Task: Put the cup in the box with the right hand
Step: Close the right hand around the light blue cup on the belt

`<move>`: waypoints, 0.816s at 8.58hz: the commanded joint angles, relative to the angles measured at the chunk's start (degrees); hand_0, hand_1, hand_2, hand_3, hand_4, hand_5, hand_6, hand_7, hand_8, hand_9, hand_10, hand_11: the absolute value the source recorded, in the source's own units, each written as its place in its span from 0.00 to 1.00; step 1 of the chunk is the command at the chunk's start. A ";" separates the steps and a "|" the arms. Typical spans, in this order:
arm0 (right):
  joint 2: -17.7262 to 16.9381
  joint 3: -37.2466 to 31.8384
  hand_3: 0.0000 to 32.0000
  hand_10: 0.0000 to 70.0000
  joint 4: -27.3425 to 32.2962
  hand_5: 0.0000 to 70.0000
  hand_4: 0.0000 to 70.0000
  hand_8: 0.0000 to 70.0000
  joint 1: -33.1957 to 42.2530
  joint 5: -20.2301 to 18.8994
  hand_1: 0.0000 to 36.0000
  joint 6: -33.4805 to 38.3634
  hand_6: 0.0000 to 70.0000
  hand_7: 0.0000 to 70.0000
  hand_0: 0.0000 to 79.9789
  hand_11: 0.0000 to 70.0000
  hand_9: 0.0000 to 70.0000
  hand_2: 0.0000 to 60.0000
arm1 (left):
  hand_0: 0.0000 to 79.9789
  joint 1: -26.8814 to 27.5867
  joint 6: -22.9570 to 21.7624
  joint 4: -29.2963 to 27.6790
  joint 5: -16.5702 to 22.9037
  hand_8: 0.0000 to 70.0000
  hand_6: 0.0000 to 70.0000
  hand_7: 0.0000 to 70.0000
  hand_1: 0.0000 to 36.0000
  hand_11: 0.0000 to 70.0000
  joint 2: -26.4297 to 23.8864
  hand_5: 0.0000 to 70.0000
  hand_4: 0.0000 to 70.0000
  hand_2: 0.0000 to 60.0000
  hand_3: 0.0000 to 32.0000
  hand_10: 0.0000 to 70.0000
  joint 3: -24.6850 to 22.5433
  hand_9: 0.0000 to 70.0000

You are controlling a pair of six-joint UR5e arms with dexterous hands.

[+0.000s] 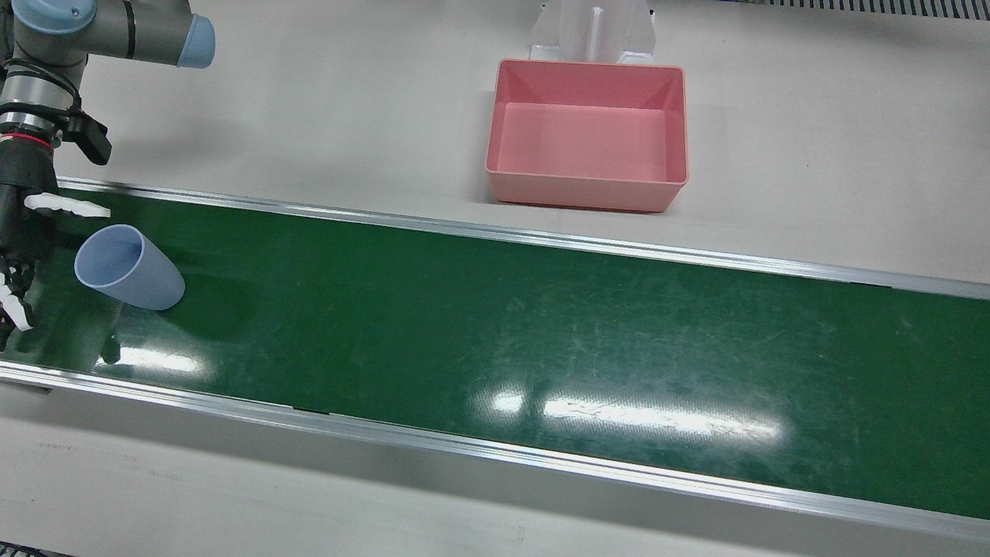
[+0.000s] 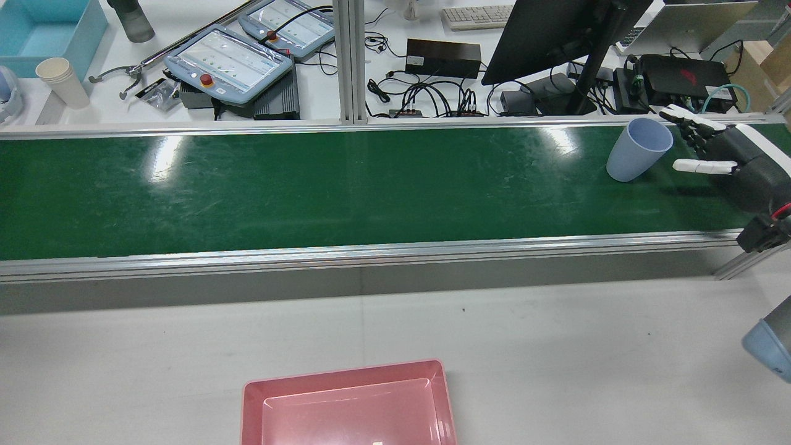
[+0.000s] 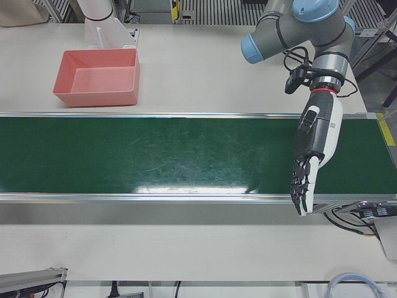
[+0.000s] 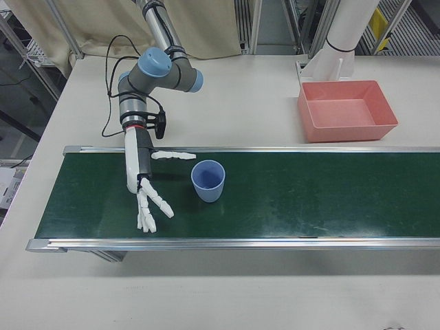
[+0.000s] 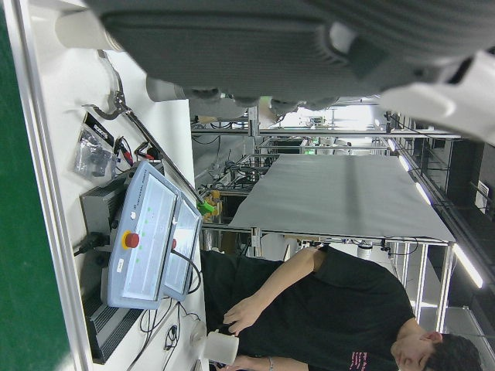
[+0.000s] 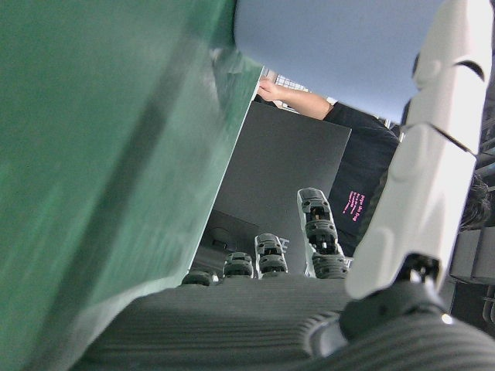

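Note:
A pale blue cup [image 1: 128, 267] stands upright on the green belt [image 1: 495, 325] near its right-arm end. It also shows in the rear view [image 2: 636, 149] and the right-front view [image 4: 207, 181]. My right hand [image 1: 19, 232] is open, fingers spread, low over the belt just beside the cup and not touching it, as the rear view [image 2: 723, 157] and right-front view [image 4: 144, 185] also show. The right hand view shows the cup's wall [image 6: 332, 46] close ahead of the palm. The pink box [image 1: 588, 66] sits empty on the white table behind the belt. My left hand [image 3: 313, 149] hangs open over the belt's other end.
Aluminium rails [image 1: 541, 240] edge the belt on both sides. A white arm pedestal [image 1: 592, 31] stands right behind the box. Beyond the belt in the rear view lie teach pendants [image 2: 228, 62], a monitor [image 2: 556, 31] and cables.

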 commanded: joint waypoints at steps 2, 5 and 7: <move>0.28 -0.35 0.00 0.00 0.01 0.08 0.00 0.05 -0.92 0.10 0.50 -0.10 0.06 0.20 0.61 0.00 0.07 0.12 | 0.00 -0.09 0.00 0.00 0.00 0.00 0.00 0.00 0.00 0.00 0.00 0.00 0.00 0.00 0.00 0.00 0.00 0.00; 1.16 -0.36 0.00 0.38 -0.08 0.18 0.01 0.58 -1.53 0.28 0.90 -0.80 0.37 1.00 0.57 0.58 0.94 1.00 | 0.00 0.00 0.00 0.00 0.00 0.00 0.00 0.00 0.00 0.00 0.00 0.00 0.00 0.00 0.00 0.00 0.00 0.00; 2.83 -0.35 0.00 0.84 -0.17 0.28 0.22 1.00 -1.45 0.37 1.00 -1.07 0.65 1.00 0.58 1.00 1.00 1.00 | 0.00 0.00 0.00 0.00 0.00 0.00 0.00 0.00 0.00 0.00 0.00 0.00 0.00 0.00 0.00 0.00 -0.09 0.00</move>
